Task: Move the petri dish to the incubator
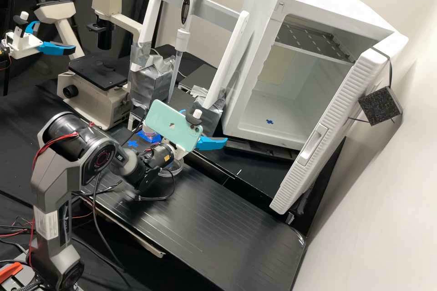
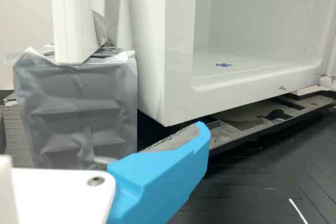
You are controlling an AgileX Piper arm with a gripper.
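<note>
My gripper [image 1: 201, 131] stands partly behind a phone in the high view, above the bench and left of the incubator [image 1: 276, 118]. Its blue fingers are apart. In the wrist view the gripper [image 2: 197, 126] has a grey pad [image 2: 176, 139] bare, with nothing against it. The incubator [image 2: 226, 94] stands beyond, with a blue cross on its floor. A small pink petri dish [image 1: 148, 131] appears to sit on blue tape behind the wrist, partly hidden by the phone. A clear round dish [image 1: 172, 172] rests on the bench below the wrist.
The incubator door [image 1: 334, 122] hangs open toward the right. Left of the incubator is a white frame wrapped in silver tape [image 1: 152, 79], holding a pipette [image 1: 182, 38]. A microscope [image 1: 98, 72] stands at the back left. A metal shelf [image 1: 312, 38] crosses the incubator's upper part.
</note>
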